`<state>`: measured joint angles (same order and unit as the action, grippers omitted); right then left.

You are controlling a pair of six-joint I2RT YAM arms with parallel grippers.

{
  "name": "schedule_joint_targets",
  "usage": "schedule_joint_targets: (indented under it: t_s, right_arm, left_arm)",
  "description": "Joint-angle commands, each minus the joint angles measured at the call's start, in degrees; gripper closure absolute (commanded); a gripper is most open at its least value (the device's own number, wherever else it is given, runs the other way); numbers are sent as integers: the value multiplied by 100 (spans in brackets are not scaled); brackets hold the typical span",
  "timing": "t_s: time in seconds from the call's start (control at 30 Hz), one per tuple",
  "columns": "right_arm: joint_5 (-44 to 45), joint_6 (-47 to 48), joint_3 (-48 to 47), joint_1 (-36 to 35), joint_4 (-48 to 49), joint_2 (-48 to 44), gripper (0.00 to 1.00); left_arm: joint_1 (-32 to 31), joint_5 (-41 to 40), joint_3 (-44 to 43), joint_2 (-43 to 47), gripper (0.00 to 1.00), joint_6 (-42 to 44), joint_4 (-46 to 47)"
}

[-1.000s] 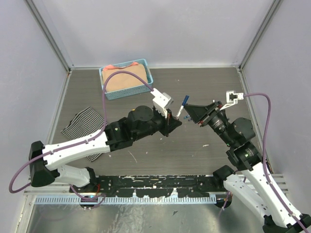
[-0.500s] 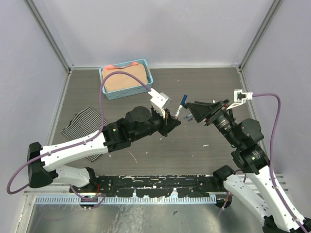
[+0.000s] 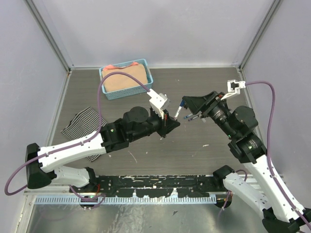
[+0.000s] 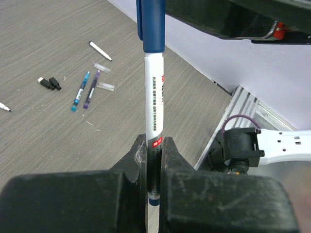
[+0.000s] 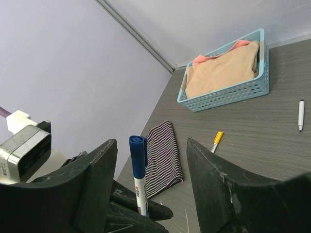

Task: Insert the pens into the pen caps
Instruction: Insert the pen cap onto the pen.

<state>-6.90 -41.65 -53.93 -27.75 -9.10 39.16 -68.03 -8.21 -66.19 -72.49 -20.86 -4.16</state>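
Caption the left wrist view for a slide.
Left gripper clamps a blue-capped white pen; loose pens lie on the table beyond.

pen [image 4: 154, 116]: white, upright, blue cap [image 4: 150, 24] on | loose pens [image 4: 80, 91]: lying flat, small caps [image 4: 49, 83] possibly beside them

Pens [image 4: 80, 91] on table [image 4: 43, 141]; cloth [image 3: 125, 77] in basket [image 3: 129, 92]

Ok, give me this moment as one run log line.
left gripper: shut on pen | blue cap: on pen | right gripper: open, flanking cap | loose pens: on table
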Motion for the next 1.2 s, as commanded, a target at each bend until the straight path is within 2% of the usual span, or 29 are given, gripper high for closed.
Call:
schedule_joint_targets:
  t_s: [0.0, 0.47, 0.63, 0.77, 0.97, 1.17]
  right_arm:
    - [-160, -23, -328, -20, 190, 84, 37]
    - [-333, -177, -301, -22, 393, 267, 53]
    - [-354, -177, -251, -20, 400, 268, 61]
    - [-356, -166, -170, -25, 370, 268, 71]
    - [-327, -177, 0, -16, 265, 209, 98]
    - [-277, -125, 179, -20, 78, 146, 100]
  left_arm:
    - [0, 135, 68, 97, 100, 100, 47]
    - [0, 267, 73, 73, 100, 125, -5]
    - [0, 262, 72, 55, 100, 126, -14]
    - [0, 235, 23, 46, 100, 126, -25]
    - [0, 156, -80, 16, 100, 134, -18]
    - [0, -110, -308, 20, 100, 171, -57]
